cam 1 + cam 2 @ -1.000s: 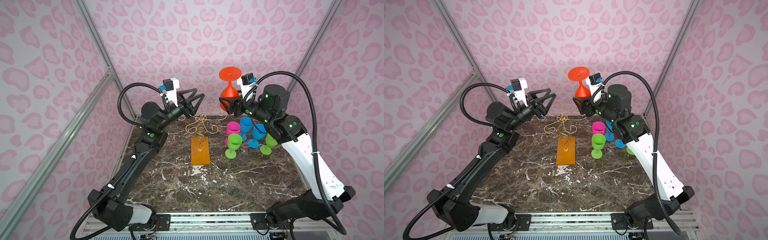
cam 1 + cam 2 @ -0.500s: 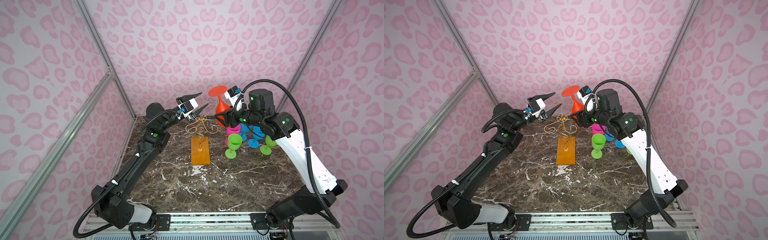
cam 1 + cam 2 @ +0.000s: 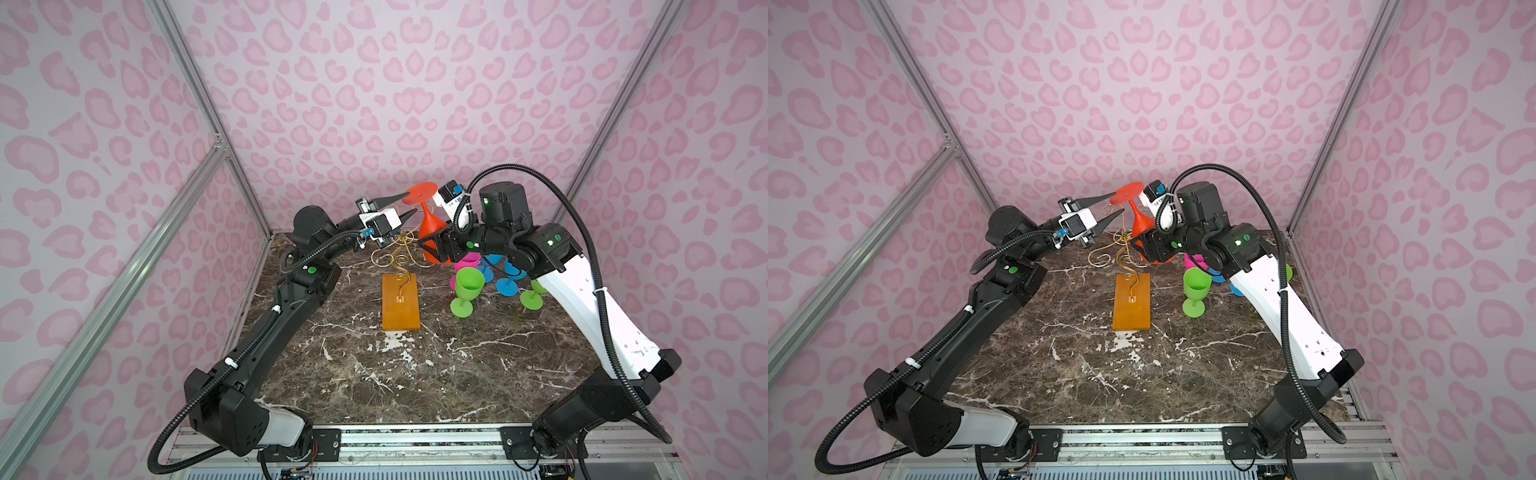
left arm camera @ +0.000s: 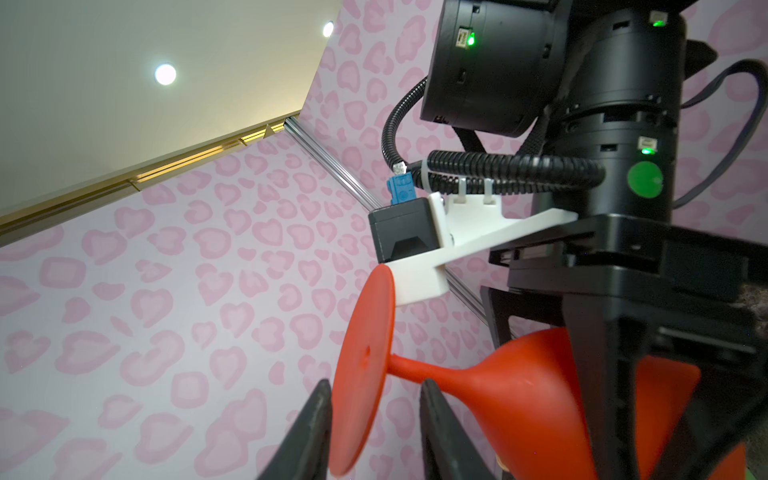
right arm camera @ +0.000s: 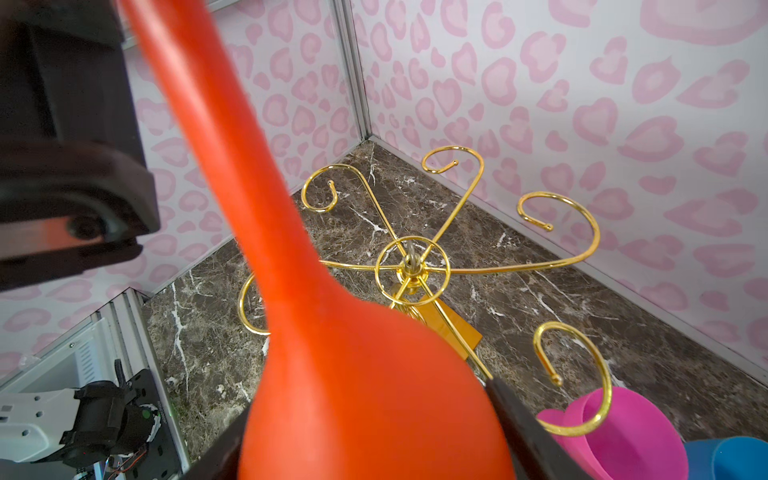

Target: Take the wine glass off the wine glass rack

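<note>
Red-orange plastic wine glass (image 3: 429, 226), upside down with its round foot uppermost, pinched at the bowl by the right arm's fingers (image 5: 532, 434), aloft just beside the top of the thin gold wire wine glass rack (image 3: 400, 254) on its orange-brown wooden base. Left arm's fingers (image 4: 307, 440) spread on either side of the foot, one close against it, the other apart. Green, pink and blue plastic goblets (image 3: 468, 284) grouped on the dark marble bench (image 3: 457, 365) beside the rack, under the right arm.
</note>
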`<move>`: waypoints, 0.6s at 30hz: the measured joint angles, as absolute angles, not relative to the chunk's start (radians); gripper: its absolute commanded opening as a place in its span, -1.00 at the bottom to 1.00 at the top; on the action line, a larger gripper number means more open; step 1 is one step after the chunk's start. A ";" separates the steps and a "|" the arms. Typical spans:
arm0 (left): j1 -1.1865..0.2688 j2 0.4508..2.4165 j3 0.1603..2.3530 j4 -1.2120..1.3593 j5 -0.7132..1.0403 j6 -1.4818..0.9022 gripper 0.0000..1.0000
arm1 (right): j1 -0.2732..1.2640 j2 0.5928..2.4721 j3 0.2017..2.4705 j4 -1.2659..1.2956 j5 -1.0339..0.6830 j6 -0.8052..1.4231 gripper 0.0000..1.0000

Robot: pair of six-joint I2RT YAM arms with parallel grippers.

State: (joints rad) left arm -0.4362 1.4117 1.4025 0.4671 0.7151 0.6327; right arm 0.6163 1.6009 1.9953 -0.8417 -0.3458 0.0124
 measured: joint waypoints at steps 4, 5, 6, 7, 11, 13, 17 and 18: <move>-0.438 1.412 1.400 0.467 0.717 0.640 -0.51 | 0.621 1.609 1.995 -0.861 -0.351 0.016 -0.16; -0.438 1.412 1.400 0.468 0.714 0.640 -0.55 | 0.622 1.610 1.995 -0.861 -0.353 0.019 -0.15; -0.438 1.412 1.399 0.469 0.711 0.640 -0.58 | 0.623 1.610 1.995 -0.860 -0.356 0.022 -0.15; -0.438 1.412 1.399 0.469 0.707 0.640 -0.62 | 0.624 1.610 1.992 -0.860 -0.357 0.024 -0.15; -0.438 1.412 1.397 0.465 0.699 0.657 -0.89 | 0.626 1.609 1.984 -0.849 -0.361 0.038 -0.15; -0.434 1.412 1.397 0.456 0.688 0.672 -0.94 | 0.625 1.604 1.982 -0.842 -0.362 0.041 -0.10; -0.434 1.412 1.397 0.454 0.666 0.672 -0.94 | 0.625 1.588 1.964 -0.824 -0.365 0.050 0.30; -0.434 1.412 1.397 0.453 0.661 0.667 -0.94 | 0.625 1.581 1.954 -0.815 -0.366 0.053 0.50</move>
State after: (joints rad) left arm -0.4339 1.4124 1.3972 0.4534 0.6613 0.6674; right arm 0.6247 1.5814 1.9545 -0.8146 -0.3656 0.0528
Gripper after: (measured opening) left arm 0.068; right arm 0.709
